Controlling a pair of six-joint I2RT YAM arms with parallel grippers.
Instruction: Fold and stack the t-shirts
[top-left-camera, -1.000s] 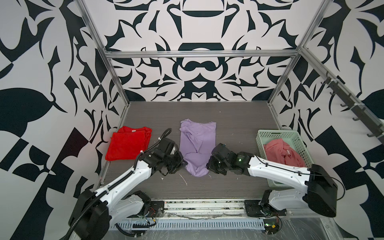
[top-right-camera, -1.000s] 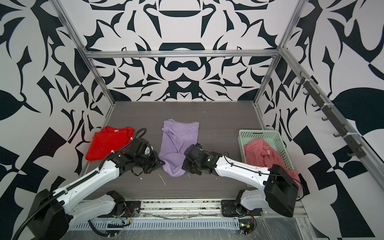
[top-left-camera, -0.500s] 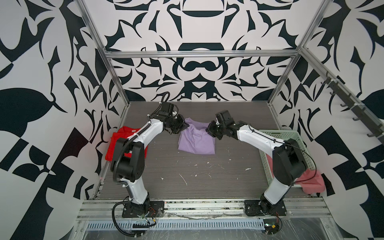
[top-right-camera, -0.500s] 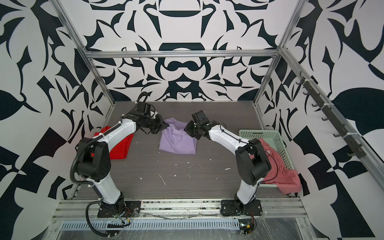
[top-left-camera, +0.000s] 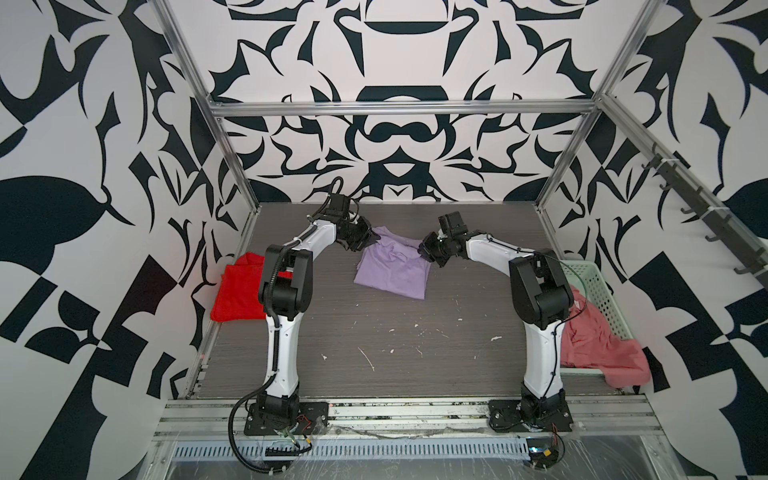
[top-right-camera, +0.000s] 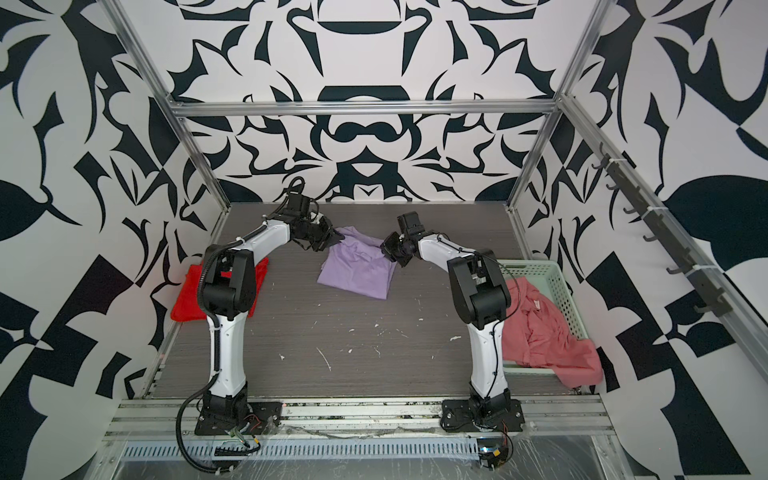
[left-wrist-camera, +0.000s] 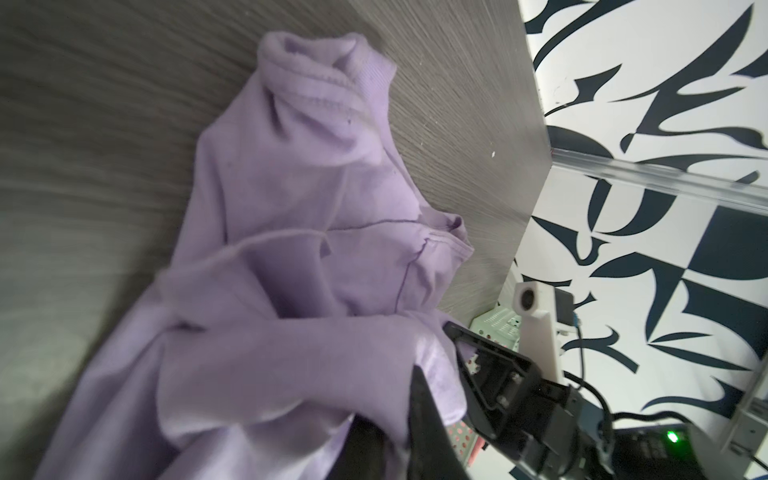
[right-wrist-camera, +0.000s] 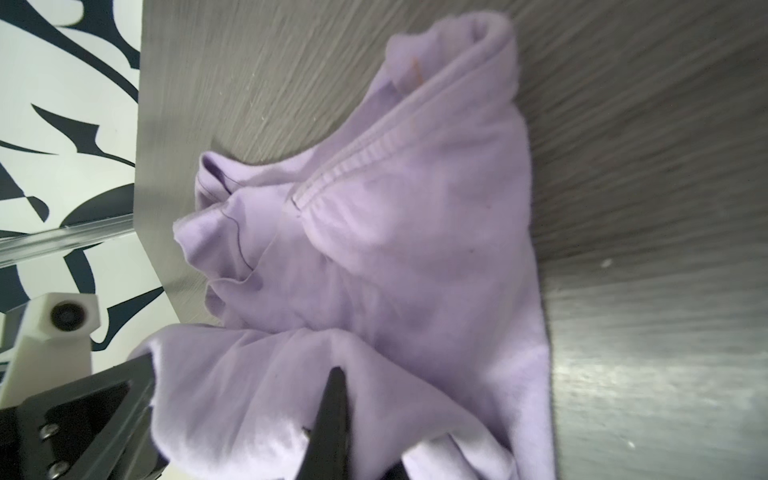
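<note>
Lilac t-shirt (top-left-camera: 392, 272) pinched both sides; arms extended, elbows raised.

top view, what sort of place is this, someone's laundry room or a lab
Most likely a robot test cell, not a home: left arm and right arm bolted to an aluminium rail, black-and-white patterned walls on a metal frame, and a lilac t-shirt on the grey table.

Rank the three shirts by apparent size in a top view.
1. salmon pink shirt: largest, though crumpled and nearest the camera.
2-3. lilac shirt and red shirt: look alike. The left arm hides part of the red one, so unranked.
</note>
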